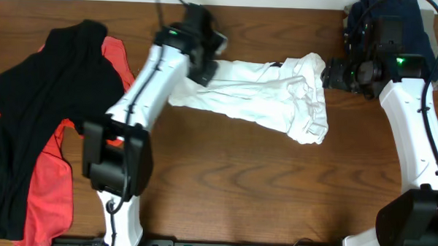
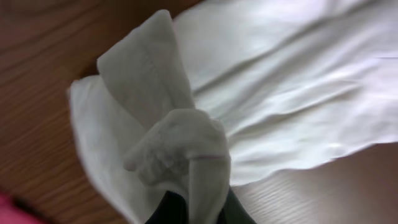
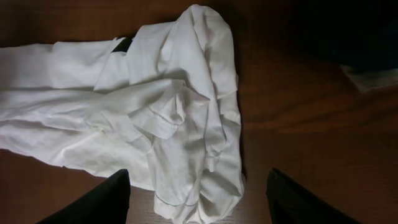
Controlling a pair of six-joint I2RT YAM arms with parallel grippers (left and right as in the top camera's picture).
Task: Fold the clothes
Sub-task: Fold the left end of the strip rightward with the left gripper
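Half buried in cloth, the left gripper [image 2: 196, 205] pinches one end of the white T-shirt [image 1: 264, 95]; the right gripper [image 3: 196, 186] hangs spread over the other end.

A: What's it all sitting on?
B: A brown wooden table [image 1: 224, 196].
A: And on it?
B: A white shirt [image 1: 264, 95], crumpled, stretched across the middle toward the far edge. At the left end an orange-red shirt [image 1: 49, 190] lies spread, with a black shirt [image 1: 37, 109] draped over most of it.
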